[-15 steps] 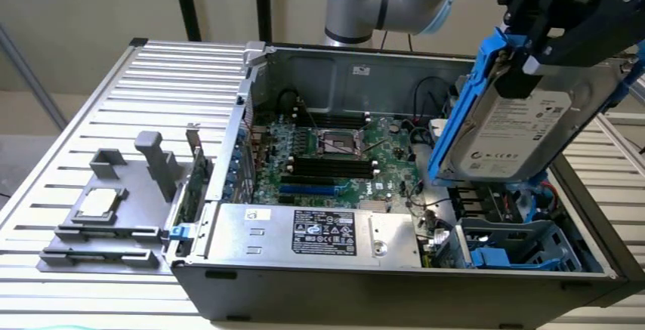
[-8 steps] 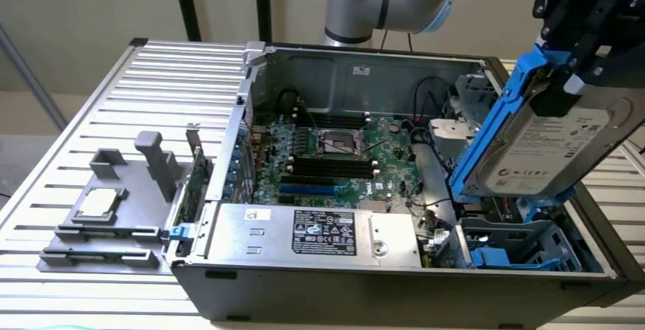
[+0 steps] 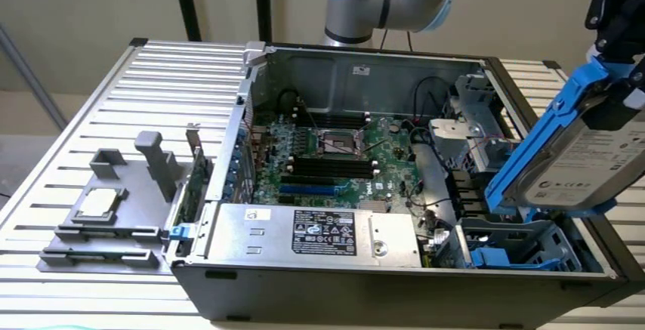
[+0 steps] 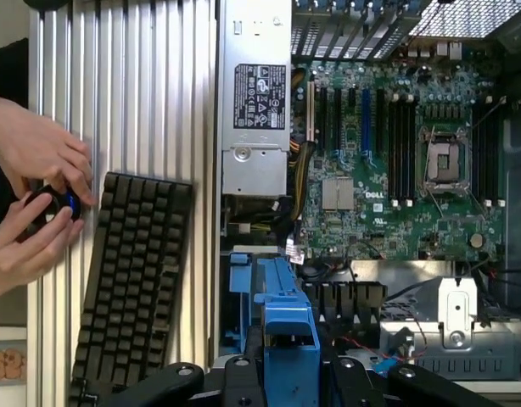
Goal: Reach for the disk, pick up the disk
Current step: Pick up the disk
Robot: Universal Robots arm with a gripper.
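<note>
The disk [image 3: 587, 156], a silver-grey drive with a white label in a bright blue bracket, hangs tilted above the right side of the open computer case [image 3: 302, 285], over the drive bay. My gripper [image 3: 623, 66] comes down from the upper right of the exterior view and is shut on the disk's upper end. In the wrist view the blue bracket [image 4: 282, 326] sits between the black fingers [image 4: 237, 373], with my gripper [image 4: 290, 377] closed around it.
Under the disk, the drive bay holds blue caddies [image 3: 504, 253]. The motherboard [image 3: 333, 156] and power supply [image 3: 317, 232] lie inside the case. A grey fixture with a small silver chip [image 3: 97, 203] stands on the slatted table. A keyboard [image 4: 133, 280] and a person's hands [image 4: 36, 203] are beside the case.
</note>
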